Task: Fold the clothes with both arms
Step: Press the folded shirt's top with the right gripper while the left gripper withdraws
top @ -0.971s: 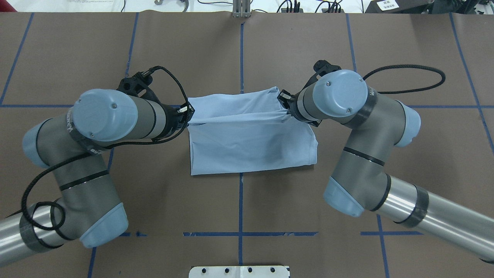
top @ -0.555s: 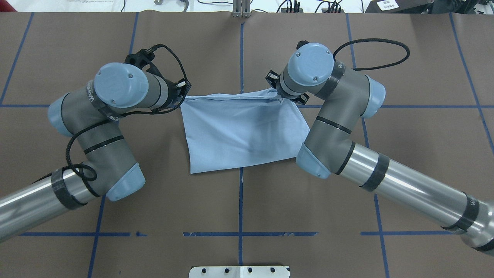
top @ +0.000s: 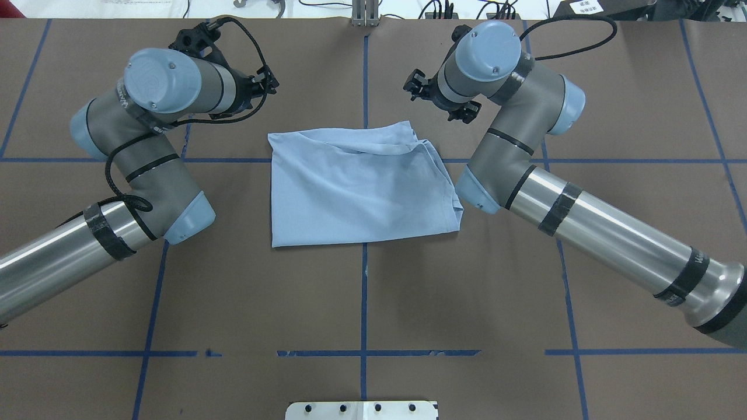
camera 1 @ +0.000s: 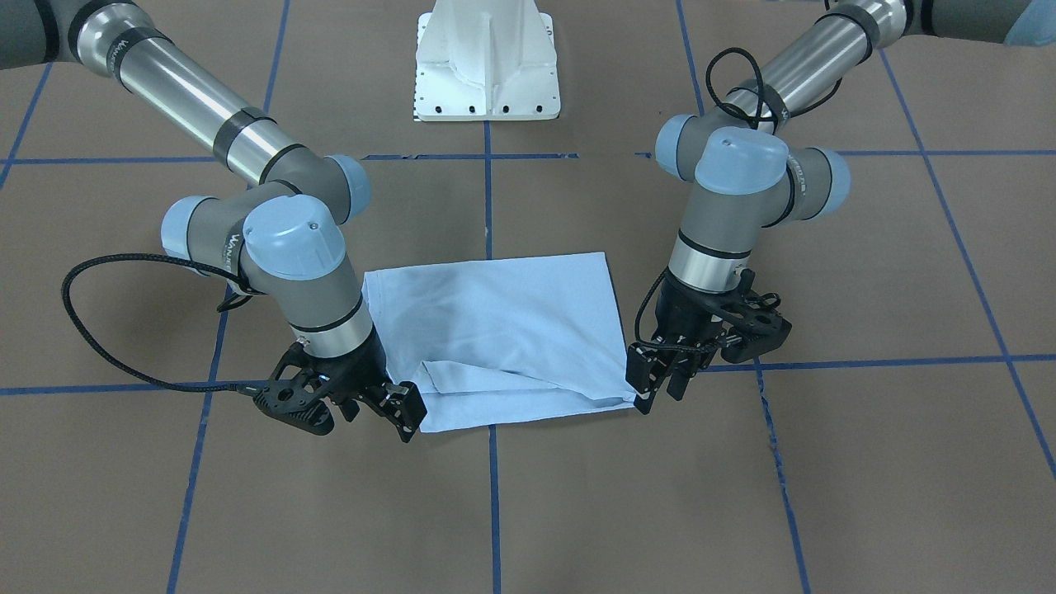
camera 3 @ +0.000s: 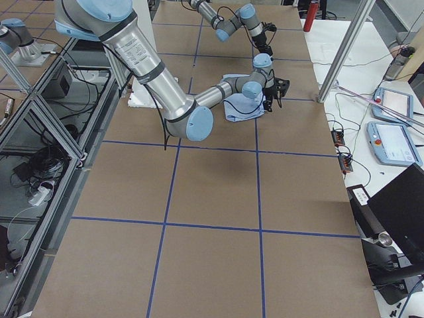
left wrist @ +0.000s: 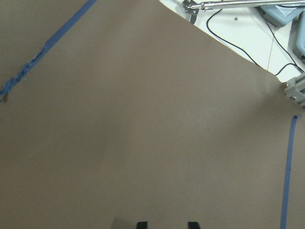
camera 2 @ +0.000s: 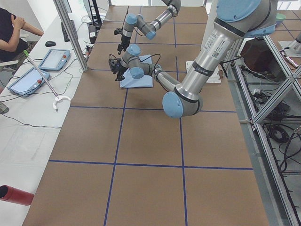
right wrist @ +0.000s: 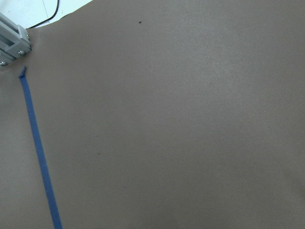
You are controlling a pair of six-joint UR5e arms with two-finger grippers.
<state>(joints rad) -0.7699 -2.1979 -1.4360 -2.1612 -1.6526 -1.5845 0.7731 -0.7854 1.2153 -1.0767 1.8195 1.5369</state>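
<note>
One fold looks done: the light blue T-shirt (camera 1: 495, 330) lies doubled on the counter (camera 1: 495, 511) ahead of the white pedestal base (camera 1: 487, 66). The left claw (camera 1: 660, 388) and right claw (camera 1: 404, 412) hover released (both empty) at the shirt's edge farthest from the base. More folds likely remain.

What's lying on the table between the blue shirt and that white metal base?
Nothing: between the T-shirt and the white base there is only bare brown table cover, crossed by blue tape lines. The front-facing and overhead views both show it.

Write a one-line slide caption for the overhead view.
Left tool and right tool hover empty beyond the folded light-blue T-shirt.
</note>
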